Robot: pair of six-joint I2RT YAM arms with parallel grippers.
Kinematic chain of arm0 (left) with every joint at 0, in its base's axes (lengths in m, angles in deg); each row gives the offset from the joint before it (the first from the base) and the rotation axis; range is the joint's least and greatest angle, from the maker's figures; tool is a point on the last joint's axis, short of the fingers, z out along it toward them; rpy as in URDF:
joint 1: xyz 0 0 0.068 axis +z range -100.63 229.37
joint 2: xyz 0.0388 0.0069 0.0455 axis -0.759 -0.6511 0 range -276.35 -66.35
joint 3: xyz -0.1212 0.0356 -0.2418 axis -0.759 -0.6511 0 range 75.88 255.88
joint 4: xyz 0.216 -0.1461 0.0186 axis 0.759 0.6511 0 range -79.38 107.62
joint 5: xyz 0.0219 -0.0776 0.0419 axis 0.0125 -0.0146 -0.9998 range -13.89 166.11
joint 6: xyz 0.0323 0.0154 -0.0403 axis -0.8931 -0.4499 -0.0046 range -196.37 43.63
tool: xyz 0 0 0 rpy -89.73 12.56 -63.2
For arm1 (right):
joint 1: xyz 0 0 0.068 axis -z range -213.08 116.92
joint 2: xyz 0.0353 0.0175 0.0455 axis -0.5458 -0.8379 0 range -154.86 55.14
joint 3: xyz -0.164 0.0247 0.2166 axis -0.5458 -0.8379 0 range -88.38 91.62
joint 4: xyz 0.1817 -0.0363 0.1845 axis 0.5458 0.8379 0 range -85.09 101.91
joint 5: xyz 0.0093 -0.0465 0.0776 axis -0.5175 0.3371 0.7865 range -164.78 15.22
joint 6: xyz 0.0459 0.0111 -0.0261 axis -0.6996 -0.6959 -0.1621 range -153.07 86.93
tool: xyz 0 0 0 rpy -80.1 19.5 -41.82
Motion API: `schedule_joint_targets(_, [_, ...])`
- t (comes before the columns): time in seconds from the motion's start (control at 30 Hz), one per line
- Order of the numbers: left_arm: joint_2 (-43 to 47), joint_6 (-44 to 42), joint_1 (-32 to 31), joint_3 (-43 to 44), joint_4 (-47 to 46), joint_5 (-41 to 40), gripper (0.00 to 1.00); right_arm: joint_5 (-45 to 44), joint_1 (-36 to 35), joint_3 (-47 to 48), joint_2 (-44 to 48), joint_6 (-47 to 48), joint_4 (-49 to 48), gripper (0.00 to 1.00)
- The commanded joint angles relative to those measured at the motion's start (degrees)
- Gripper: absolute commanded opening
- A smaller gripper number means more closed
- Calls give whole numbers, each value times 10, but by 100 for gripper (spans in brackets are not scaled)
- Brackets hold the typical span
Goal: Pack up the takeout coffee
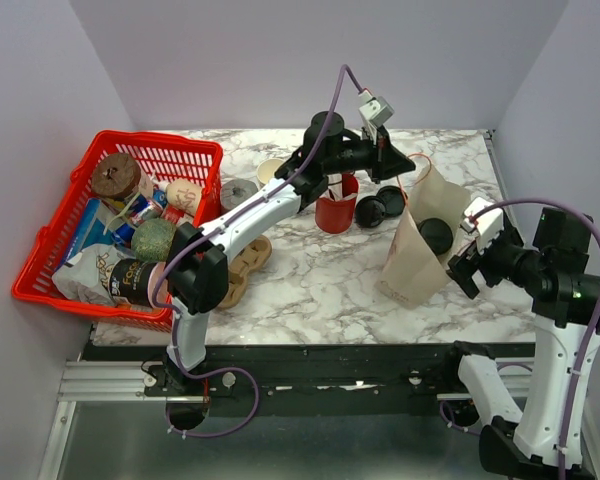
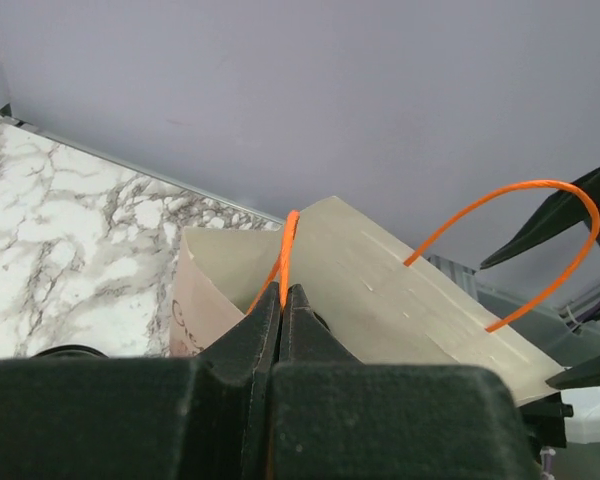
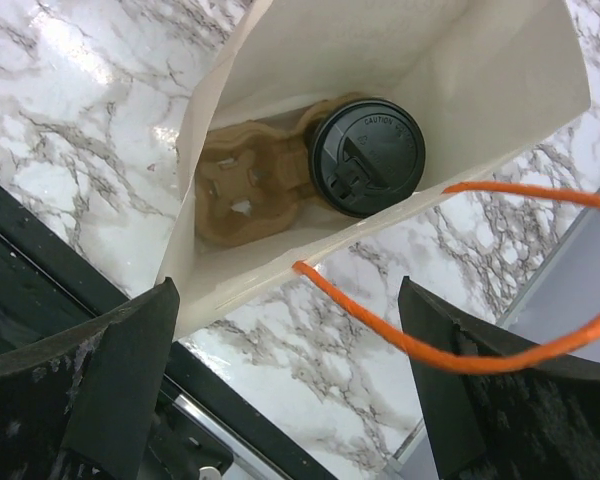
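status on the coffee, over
Left fingers shut on orange bag handle. Right fingers open above the bag. Lidded coffee inside, in the cardboard carrier. Free handle loops near right fingers.

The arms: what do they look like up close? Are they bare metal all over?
No. The left arm and right arm both have smooth white tubular links joined by chunky black joints. A purple cable loops along each one. The jaws are matte black and taper to wedges. A small white camera box sits at each wrist.
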Motion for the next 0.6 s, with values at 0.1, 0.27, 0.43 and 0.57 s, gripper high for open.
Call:
schedule_joint_targets(0.1, [-6, -9, 12, 23, -10, -24, 0, 24, -3, 84, 16, -19, 102, 100])
schedule_joint_targets(0.27, [-7, 0, 7, 18, -14, -20, 1, 78, -3, 149, -26, -126, 58, 100])
schedule_joint_targets(0.43, [3, 10, 5, 16, -12, -7, 49, 104, -3, 185, -46, -204, -7, 100])
schedule_joint_targets(0.57, [30, -28, 8, 44, 49, -29, 65, 85, -3, 185, -45, -306, -99, 100])
